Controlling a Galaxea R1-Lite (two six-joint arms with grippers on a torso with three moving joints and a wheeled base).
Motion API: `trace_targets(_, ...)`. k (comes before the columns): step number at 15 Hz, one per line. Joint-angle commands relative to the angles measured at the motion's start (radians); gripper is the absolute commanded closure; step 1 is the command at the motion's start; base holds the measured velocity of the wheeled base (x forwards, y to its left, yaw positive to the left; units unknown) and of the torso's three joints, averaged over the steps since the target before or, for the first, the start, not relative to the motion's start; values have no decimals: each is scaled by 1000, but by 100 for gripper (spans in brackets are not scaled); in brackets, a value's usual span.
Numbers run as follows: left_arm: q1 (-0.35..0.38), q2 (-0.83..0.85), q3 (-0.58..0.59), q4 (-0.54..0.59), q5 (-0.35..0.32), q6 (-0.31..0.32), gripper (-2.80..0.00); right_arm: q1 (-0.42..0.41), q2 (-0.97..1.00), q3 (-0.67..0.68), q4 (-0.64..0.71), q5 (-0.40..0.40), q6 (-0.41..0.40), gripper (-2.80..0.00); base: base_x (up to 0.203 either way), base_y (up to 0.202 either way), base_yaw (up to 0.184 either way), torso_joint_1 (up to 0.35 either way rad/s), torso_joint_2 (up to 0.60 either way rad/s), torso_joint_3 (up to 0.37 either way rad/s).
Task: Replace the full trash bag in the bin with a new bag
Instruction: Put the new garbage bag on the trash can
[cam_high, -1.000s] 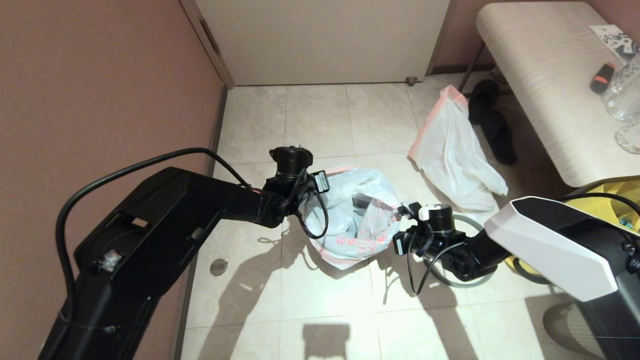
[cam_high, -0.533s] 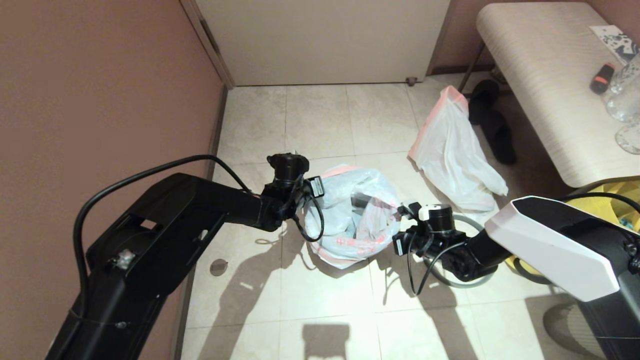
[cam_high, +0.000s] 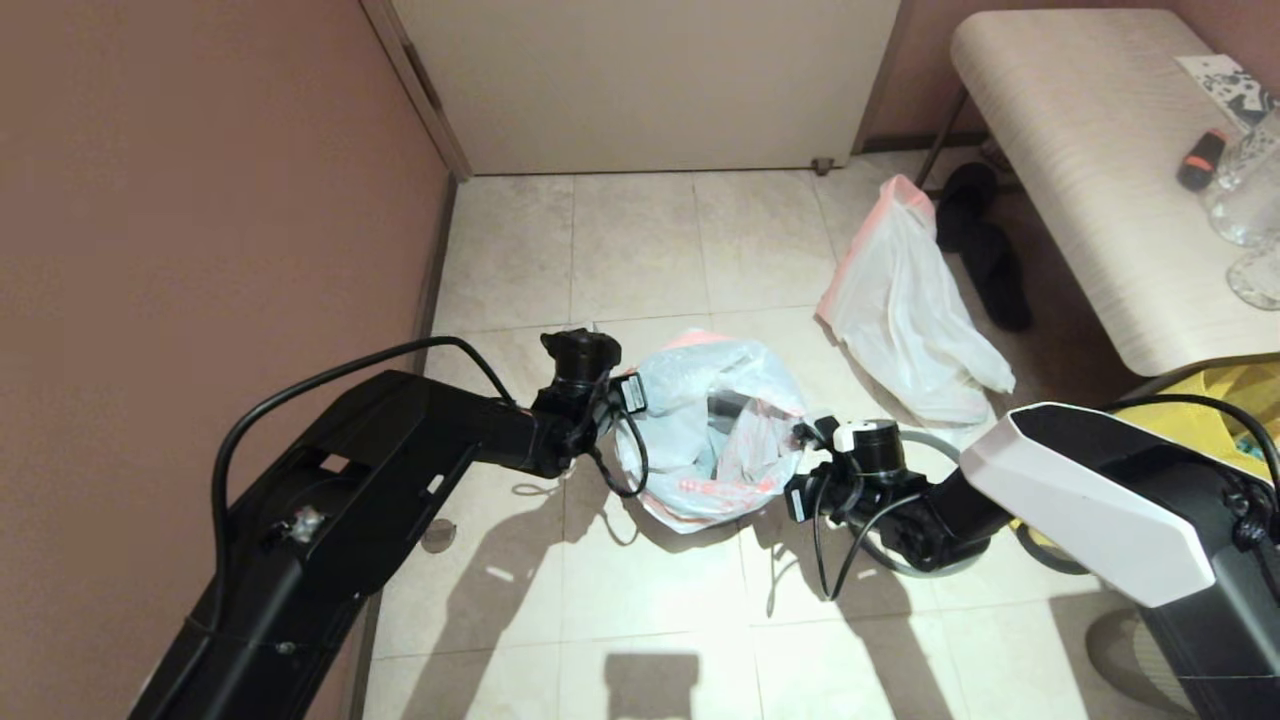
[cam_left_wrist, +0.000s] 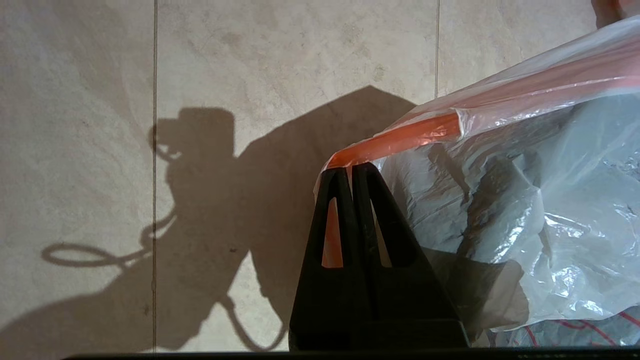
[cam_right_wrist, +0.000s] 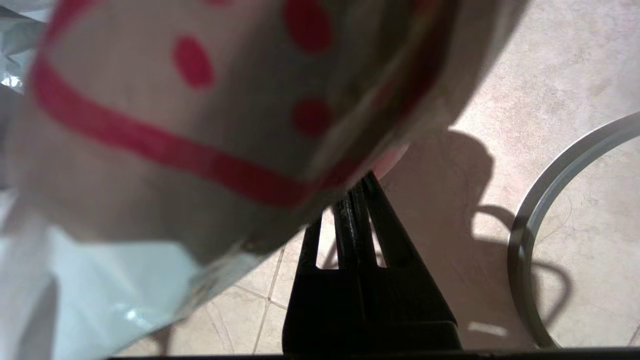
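The new bag (cam_high: 700, 440), translucent white with red characters and a pink rim, hangs open between my two grippers just above the floor. The left gripper (cam_high: 628, 400) (cam_left_wrist: 350, 171) is shut on its orange-pink rim (cam_left_wrist: 400, 142). At the opposite side, the right gripper (cam_high: 806, 438) (cam_right_wrist: 361, 184) is shut on the bag's edge, and the printed plastic (cam_right_wrist: 190, 130) fills much of that wrist view. The bin (cam_high: 722, 408) shows only as a dark patch inside the bag. Its grey hoop (cam_high: 940, 442) (cam_right_wrist: 530, 235) lies on the tiles by the right arm. The full trash bag (cam_high: 905, 310) lies crumpled further back on the right.
A pale table (cam_high: 1080, 190) with glassware and an orange-black item stands at right, with black footwear (cam_high: 985, 255) under its far end. A yellow bag (cam_high: 1235, 395) sits behind my right arm. A brown wall (cam_high: 200, 200) runs along the left, and a door (cam_high: 650, 80) closes the back.
The left arm has come down and slightly toward me, carrying its side of the new bag lower over the dark bin. Both grips are unchanged.
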Motion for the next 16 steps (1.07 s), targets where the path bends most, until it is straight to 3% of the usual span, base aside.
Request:
trace_targets(1, 0, 36, -6, 3, 0, -2, 0, -1, 22, -8, 0, -1, 0, 0, 0, 0, 0, 0, 0, 0)
trace_targets(6, 22, 59, -47, 21, 7, -11, 0, -22, 43, -36, -8, -4, 1, 0, 0, 0, 0, 0, 0, 0)
trace_targets(10, -8, -87, 18, 104, 3, -56, 0, -9, -46, -6, -11, 2, 93, 0, 0, 0, 0, 0, 0, 0)
trace_targets(16, -48, -224, 96, 111, -1, -82, 0, 5, -107, 36, -62, 4, 100, 0, 0, 0, 0, 0, 0, 0)
